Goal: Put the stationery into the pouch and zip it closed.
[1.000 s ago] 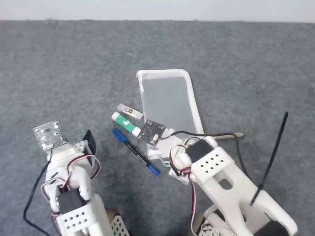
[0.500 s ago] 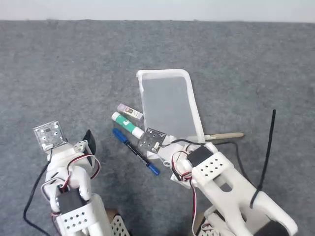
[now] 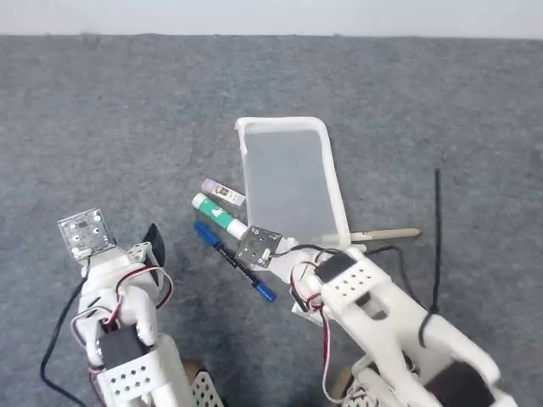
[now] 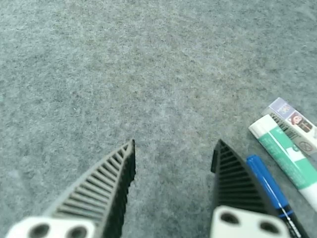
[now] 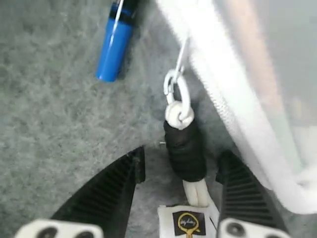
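The right hand (image 5: 182,153) is down at the tabletop with its two ribbed black fingers apart. Between them lies the pouch's zipper pull (image 5: 184,148): a short stub wrapped in black cord, with a white knot and a small metal ring. Whether either finger touches it cannot be told. The ring links to the white zipper band along the edge of the pouch (image 5: 277,74).

From above, the pouch (image 3: 288,178) is a flat, round-cornered rectangle of frosted, see-through plastic with a white border. It lies near the middle of the grey, carpet-like tabletop (image 3: 127,110). In the right wrist view a faint tan band shows through its wall. It is unclear whether that is inside or underneath.

A slim tan stick (image 3: 386,234) pokes out past the pouch's right edge.

The other stationery lies outside the pouch, just to its left:
- A blue pen (image 3: 233,259) is closest to the arms, its capped end near the zipper pull.
- A green and white glue stick (image 3: 219,214) lies just beyond the pen, at about the same slant.
- A small lilac and white eraser (image 3: 223,192) lies beside the glue stick.

The left hand (image 4: 174,145) hovers over bare tabletop, well to the left of the pouch. Its toothed black fingers are spread wide and hold nothing. The pen tip is just beside one finger.
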{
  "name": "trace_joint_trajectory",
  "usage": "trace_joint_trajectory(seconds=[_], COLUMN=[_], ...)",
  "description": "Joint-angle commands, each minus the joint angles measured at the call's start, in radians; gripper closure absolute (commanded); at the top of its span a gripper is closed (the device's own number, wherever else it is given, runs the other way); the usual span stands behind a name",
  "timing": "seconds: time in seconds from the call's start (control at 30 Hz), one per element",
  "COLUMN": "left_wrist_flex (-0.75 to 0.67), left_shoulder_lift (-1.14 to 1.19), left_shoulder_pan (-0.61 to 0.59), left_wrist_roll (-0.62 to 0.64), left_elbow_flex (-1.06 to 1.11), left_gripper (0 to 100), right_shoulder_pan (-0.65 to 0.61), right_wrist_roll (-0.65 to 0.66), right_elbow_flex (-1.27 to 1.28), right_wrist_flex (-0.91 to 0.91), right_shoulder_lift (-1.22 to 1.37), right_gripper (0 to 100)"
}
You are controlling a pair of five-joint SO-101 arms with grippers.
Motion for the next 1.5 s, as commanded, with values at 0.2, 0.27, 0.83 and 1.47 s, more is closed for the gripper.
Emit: trace_joint_trajectory(seconds=[0.2,0.27,0.83,1.47], left_wrist_flex=[-0.029,-0.029,0.032,0.204], left_shoulder_lift=[-0.02,-0.02,-0.02,-0.018], left_shoulder_pan=[-0.005,-0.005,-0.003,0.351], left_wrist_roll=[0.003,0.003,-0.052,-0.117], left_elbow_flex=[-0.016,-0.016,-0.102,-0.407], left_gripper=[76,76,75,64], right_shoulder_pan=[-0.002,0.002,0.093,0.093], right_wrist_roll=[0.014,0.012,-0.1,-0.209], right_elbow_flex=[-0.086,-0.091,-0.118,-0.276], right_wrist_flex=[0.005,0.015,0.159,0.054], right_shoulder_lift=[0.016,0.015,-0.513,-0.587], right_gripper=[99.1,98.4,99.1,99.1])
